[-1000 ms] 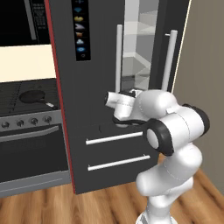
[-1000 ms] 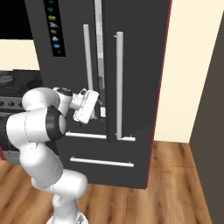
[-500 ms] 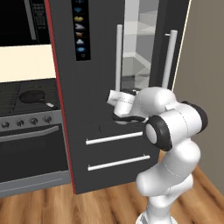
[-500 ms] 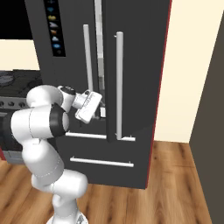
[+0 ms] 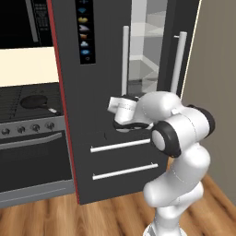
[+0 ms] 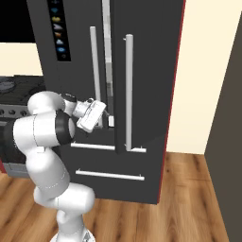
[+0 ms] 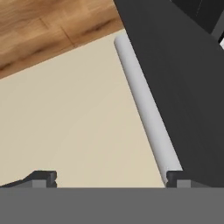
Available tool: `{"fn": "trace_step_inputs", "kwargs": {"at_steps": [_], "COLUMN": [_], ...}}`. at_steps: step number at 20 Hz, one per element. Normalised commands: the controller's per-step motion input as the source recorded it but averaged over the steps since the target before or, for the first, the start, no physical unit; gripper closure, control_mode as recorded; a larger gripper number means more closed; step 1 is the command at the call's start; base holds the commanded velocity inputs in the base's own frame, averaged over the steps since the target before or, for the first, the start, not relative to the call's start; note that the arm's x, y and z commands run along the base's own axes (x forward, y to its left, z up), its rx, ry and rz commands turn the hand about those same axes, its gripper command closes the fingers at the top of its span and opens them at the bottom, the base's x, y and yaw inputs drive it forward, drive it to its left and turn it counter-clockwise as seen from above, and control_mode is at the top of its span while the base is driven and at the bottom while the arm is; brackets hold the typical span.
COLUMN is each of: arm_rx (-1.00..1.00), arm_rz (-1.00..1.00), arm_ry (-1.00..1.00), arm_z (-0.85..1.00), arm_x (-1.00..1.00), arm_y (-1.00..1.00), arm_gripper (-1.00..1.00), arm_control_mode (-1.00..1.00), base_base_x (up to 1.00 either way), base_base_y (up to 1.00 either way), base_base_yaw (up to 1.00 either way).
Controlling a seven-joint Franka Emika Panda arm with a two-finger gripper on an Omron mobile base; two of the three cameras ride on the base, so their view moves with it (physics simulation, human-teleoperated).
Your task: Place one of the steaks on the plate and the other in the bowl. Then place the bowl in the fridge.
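The tall dark fridge (image 5: 101, 92) (image 6: 146, 71) fills the middle, and its right door stands ajar. Glass shelves (image 5: 147, 46) show in the gap between the doors. My gripper (image 6: 109, 122) is open at waist height, at the gap between the two silver bar handles (image 6: 128, 94). In the hand view the gripper (image 7: 110, 178) is spread wide. One silver handle (image 7: 148, 113) runs down to just inside the right fingertip (image 7: 177, 177), with nothing gripped. The steaks, the plate and the bowl are out of view.
A black oven with knobs (image 5: 27, 152) stands left of the fridge, with a dark frying pan (image 5: 32, 102) on its hob. Two drawer handles (image 5: 122, 145) cross the fridge below my hand. A beige wall (image 6: 203, 71) and wood floor (image 6: 189, 189) lie to the right.
My elbow has drifted slightly left. The hand stays at the fridge handles with its jaws as wide as before.
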Motion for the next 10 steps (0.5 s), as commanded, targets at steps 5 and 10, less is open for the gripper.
{"fn": "trace_step_inputs", "kwargs": {"at_steps": [5,10], "arm_rx": [0.0,0.0], "arm_rz": [0.0,0.0], "arm_ry": [0.0,0.06], "arm_z": [-0.22,-0.19], "arm_x": [0.17,0.25], "arm_y": [0.0,0.03], "arm_gripper": [-1.0,-1.0], "arm_control_mode": [-1.0,-1.0], "base_base_x": [0.0,0.0], "base_base_y": [0.0,0.0], "base_base_yaw": [0.0,0.0]}}
